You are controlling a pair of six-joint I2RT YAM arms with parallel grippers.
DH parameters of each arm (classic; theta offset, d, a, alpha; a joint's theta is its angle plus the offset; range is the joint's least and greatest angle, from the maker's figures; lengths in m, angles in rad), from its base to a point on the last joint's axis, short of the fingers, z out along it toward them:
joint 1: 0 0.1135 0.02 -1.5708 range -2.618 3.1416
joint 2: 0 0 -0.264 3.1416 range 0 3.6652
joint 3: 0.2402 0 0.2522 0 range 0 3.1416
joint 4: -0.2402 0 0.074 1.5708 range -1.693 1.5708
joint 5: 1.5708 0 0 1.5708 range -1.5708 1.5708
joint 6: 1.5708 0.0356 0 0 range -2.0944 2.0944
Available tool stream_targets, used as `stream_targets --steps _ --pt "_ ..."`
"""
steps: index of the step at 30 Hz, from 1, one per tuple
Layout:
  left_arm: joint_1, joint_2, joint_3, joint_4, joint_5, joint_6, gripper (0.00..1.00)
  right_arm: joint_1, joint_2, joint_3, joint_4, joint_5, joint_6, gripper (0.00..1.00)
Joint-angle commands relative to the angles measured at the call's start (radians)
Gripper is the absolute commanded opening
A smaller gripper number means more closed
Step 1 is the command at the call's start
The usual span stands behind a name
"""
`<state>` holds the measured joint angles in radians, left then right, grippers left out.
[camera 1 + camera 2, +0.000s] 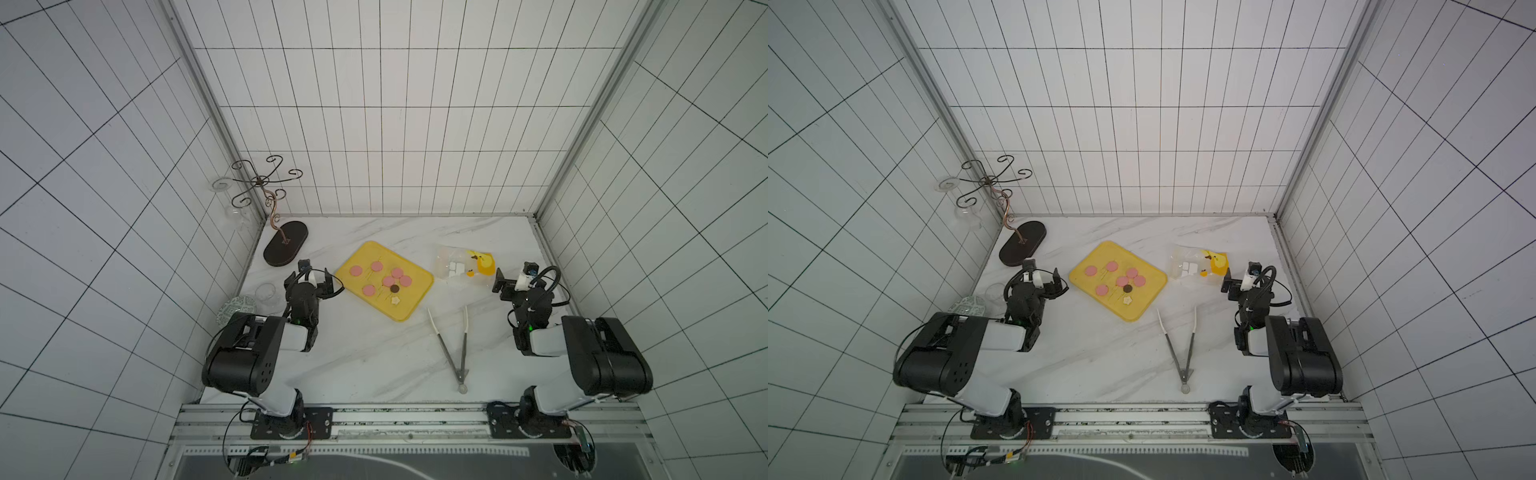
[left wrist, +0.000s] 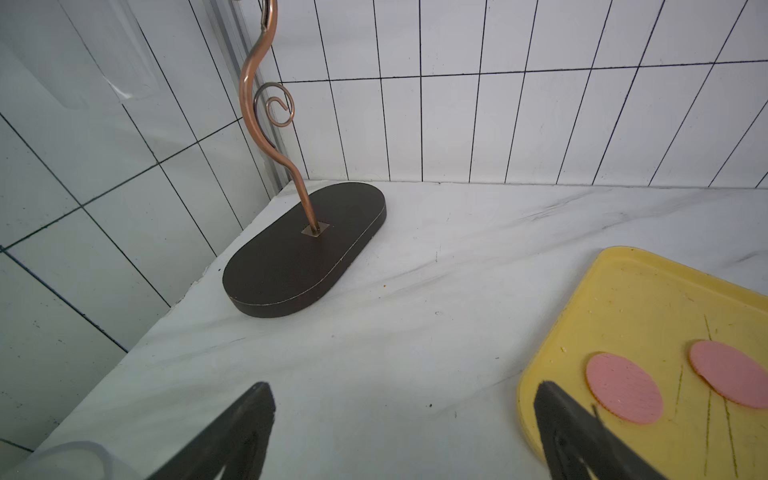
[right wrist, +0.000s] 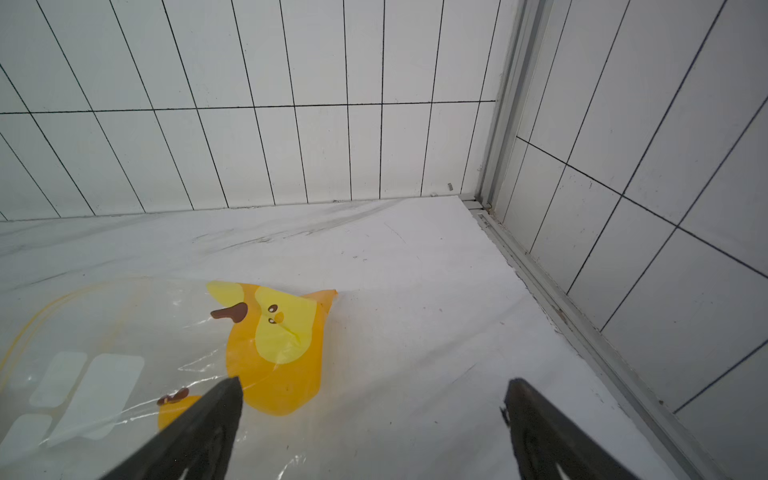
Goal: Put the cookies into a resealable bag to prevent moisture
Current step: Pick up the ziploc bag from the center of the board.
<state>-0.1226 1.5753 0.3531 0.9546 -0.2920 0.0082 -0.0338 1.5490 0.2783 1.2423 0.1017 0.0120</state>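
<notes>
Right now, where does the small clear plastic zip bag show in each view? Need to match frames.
In a top view: the small clear plastic zip bag lies right of the yellow rectangular tray.
In a top view: same place, right of the tray.
Left wrist: not in it.
Right wrist: close up in the foreground, cut off by the picture's edge.
Shared landmark: its yellow cartoon print.

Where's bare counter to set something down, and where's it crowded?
Widest bare patch: the front middle, between the tray, the tongs and the left arm. Also the back strip behind tray and bag. Crowded: stand and glass by the left hand.
</notes>
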Motion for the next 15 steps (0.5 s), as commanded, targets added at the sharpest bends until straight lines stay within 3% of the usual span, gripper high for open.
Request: stream_targets --steps 1,15 --pt "0.001 -0.002 0.012 0.028 -0.007 0.004 0.97 0.002 -0.003 -0.033 0.034 0.018 0.000 1.00" --pt "0.002 0.002 0.012 0.031 -0.007 0.004 0.97 0.001 -0.001 -0.030 0.029 0.016 0.001 0.99"
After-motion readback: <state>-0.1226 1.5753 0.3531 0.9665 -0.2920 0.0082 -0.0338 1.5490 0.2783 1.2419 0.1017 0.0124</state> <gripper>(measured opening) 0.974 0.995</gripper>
